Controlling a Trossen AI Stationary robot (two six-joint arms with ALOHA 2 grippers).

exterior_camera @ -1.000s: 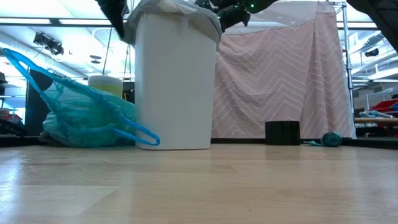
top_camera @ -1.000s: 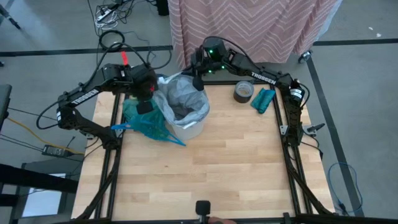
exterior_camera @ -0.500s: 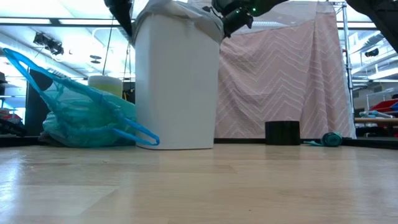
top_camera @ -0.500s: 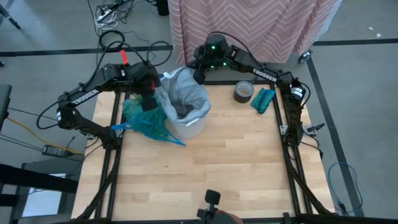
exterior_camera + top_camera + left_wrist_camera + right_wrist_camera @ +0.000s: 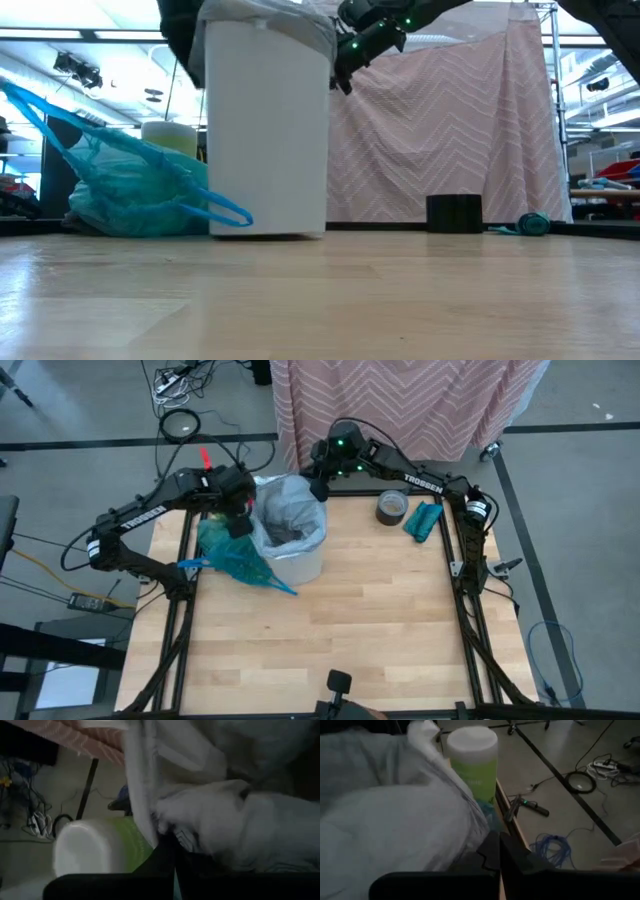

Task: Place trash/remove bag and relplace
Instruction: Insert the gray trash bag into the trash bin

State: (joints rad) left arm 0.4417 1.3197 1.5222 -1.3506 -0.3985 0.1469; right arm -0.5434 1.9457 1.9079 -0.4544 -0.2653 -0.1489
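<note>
A white bin (image 5: 296, 560) stands at the table's far left, with a pale grey plastic bag (image 5: 290, 515) draped in and over its mouth. My left gripper (image 5: 238, 520) is shut at the bin's left rim. My right gripper (image 5: 318, 486) is shut at its far right rim. The teal-green bag (image 5: 228, 555), bunched and full, lies on the table against the bin's left side, one blue handle loop (image 5: 228, 212) resting on the wood. The trash is hidden from every view. My left gripper pinches the grey bag's edge (image 5: 161, 827) between its two shut fingers, at the bin's left rim, slanting down from the table's left. The plastic is bunched there and drapes over the rim. My right gripper pinches the grey bag's edge (image 5: 479, 834) at the bin's far right rim, slanting down from the far right side. The plastic spreads from the fingertips (image 5: 492, 851) over the bin's mouth.
A green and white canister (image 5: 472, 757) stands behind the bin and the teal bag. A dark tape roll (image 5: 390, 507) and a teal cloth (image 5: 423, 520) lie at the table's far right. Bare wood fills the near half (image 5: 330, 630). A pink curtain (image 5: 450, 120) hangs beyond the far edge.
Both grippers have sunk a little beside the bin while staying shut. The grey bag's flared mouth has been drawn in and down around the rim. The bin has slid slightly toward the table's left edge.
</note>
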